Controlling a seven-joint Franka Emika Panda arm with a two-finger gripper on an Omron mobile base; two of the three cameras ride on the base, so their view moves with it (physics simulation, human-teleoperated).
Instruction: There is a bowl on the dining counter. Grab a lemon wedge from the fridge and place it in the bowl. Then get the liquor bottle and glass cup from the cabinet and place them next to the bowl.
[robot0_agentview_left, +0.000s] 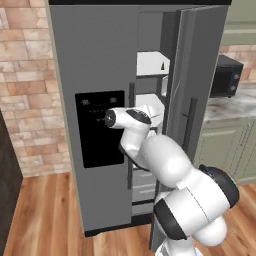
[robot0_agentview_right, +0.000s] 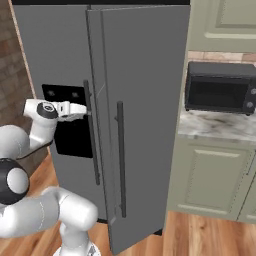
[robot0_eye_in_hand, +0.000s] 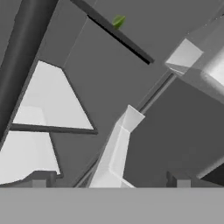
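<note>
The fridge (robot0_agentview_left: 95, 60) stands with its right door (robot0_agentview_left: 192, 100) swung open, so the white shelves inside show. A tiny yellowish-green lemon wedge (robot0_agentview_left: 162, 65) lies on an upper shelf. In the hand view the lemon wedge (robot0_eye_in_hand: 118, 20) sits far off at the top, on a dark shelf edge. My gripper (robot0_eye_in_hand: 109, 180) is open, its two dark fingertips (robot0_eye_in_hand: 41, 178) wide apart with nothing between them. My hand (robot0_agentview_left: 151, 107) reaches into the fridge opening at mid height, below the wedge's shelf. From the right, the open door (robot0_agentview_right: 140, 100) hides the inside.
A black microwave (robot0_agentview_right: 220, 87) sits on the marble worktop (robot0_agentview_right: 215, 125) right of the fridge, above green base cabinets (robot0_agentview_right: 210, 175). The open door edge stands close to my hand (robot0_agentview_right: 70, 110). A brick wall (robot0_agentview_left: 22, 75) lies left; the floor is wood.
</note>
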